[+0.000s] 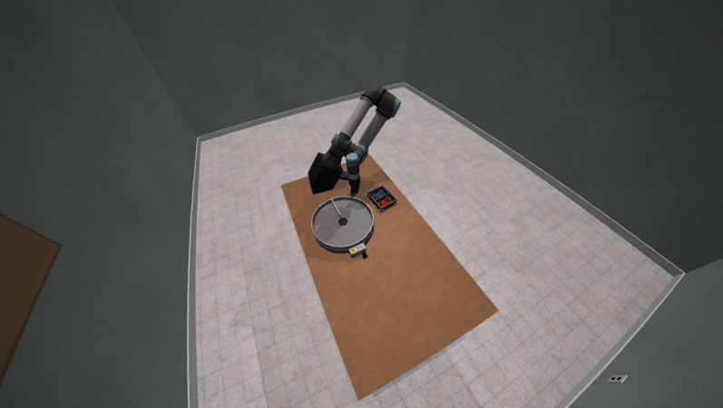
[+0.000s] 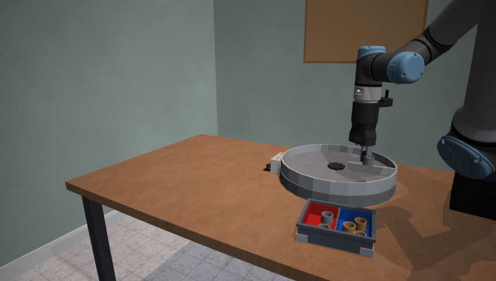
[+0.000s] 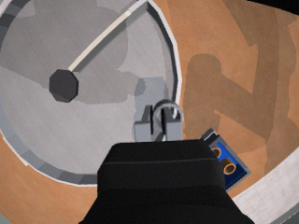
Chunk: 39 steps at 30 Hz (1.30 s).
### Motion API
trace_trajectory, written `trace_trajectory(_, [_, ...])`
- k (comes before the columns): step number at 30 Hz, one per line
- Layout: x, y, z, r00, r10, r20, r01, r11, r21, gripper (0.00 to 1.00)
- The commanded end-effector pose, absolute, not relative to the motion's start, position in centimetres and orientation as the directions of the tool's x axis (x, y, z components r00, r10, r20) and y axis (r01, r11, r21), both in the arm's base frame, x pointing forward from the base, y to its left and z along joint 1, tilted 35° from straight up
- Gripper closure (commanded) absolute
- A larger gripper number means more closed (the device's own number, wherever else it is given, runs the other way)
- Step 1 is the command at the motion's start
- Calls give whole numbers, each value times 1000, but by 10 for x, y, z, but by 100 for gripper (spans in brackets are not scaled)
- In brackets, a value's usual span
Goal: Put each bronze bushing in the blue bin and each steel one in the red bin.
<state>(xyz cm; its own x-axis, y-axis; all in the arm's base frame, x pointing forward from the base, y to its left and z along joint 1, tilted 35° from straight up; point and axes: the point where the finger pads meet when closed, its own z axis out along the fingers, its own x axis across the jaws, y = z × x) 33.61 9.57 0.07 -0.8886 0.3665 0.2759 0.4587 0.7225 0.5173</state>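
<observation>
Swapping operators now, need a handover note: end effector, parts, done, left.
End effector: shut on a steel bushing, gripped by its wall, raised over the turntable near its rim.
Done: three bronze bushings in the blue bin, two steel in the red bin. None seen in the wrong bin.
Left: the held one goes to the red bin. I see no other bushing on the turntable, though the arm and divider could hide one.
</observation>
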Motion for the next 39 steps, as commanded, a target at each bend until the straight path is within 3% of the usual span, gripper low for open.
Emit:
trace_trajectory(1, [345,126,24,-825,455,335,564,678,471,100])
trace_trajectory(22, [368,208,82,-611,642,464,792,504,345,100])
trace_trajectory(34, [389,281,134,-369,756,541,929,308,204,100])
trace_trajectory(39, [389,281,134,-369,756,541,929,308,204,100])
